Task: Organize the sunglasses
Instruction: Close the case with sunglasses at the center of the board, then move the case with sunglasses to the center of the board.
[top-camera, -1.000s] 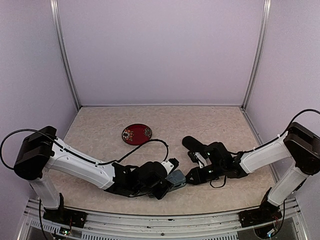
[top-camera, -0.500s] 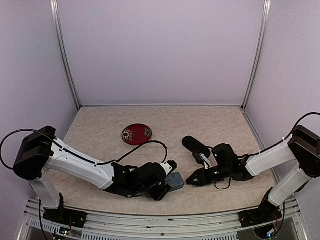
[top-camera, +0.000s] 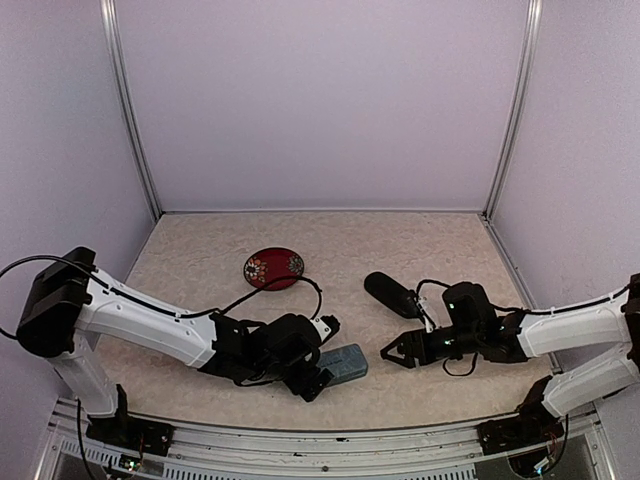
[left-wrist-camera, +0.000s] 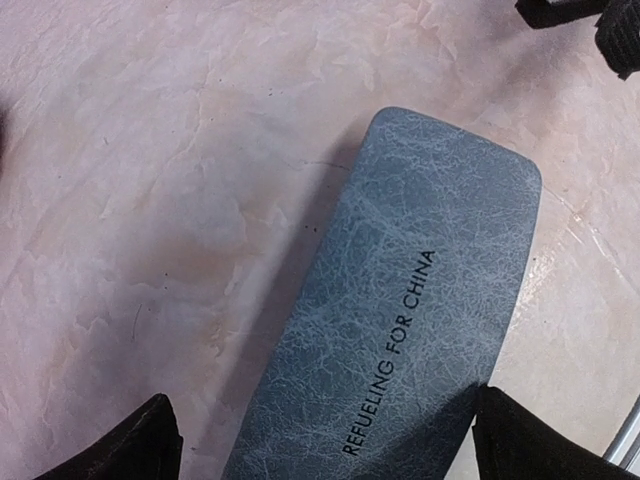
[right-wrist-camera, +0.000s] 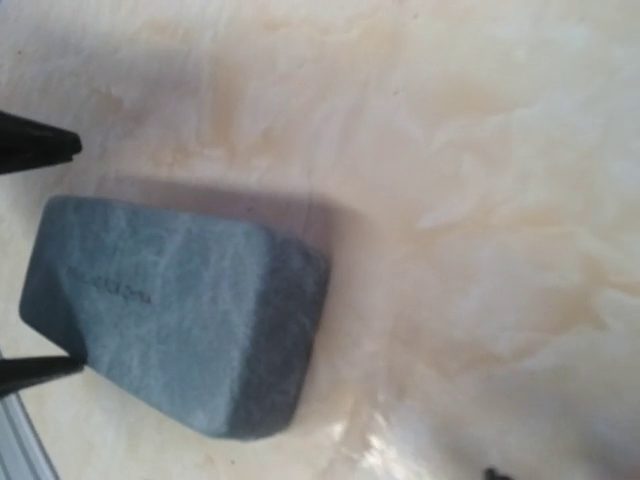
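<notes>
- Looking for the sunglasses finds neither pair in any view. Whether they sit inside the two closed cases cannot be told.
- Grey case (top-camera: 343, 362) lies near the middle of the near edge of the surface (top-camera: 450, 250), between the two arms. Its long axis runs roughly along that edge.
- Left end effector (left-wrist-camera: 325, 445) has its jaws spread wide around the case's left end. One finger is well off the case, the other just beside its edge, and nothing is gripped. I judge this arm the nearer.
- Right end effector (top-camera: 392, 351) has its jaws parted and holds nothing. It sits just off the case's right end, pointing at it.
- Black case (top-camera: 390, 293) lies farther in, just beyond the right end effector.
- Right wrist view is blurred, and from above the left arm covers the grey case's left end.
</notes>
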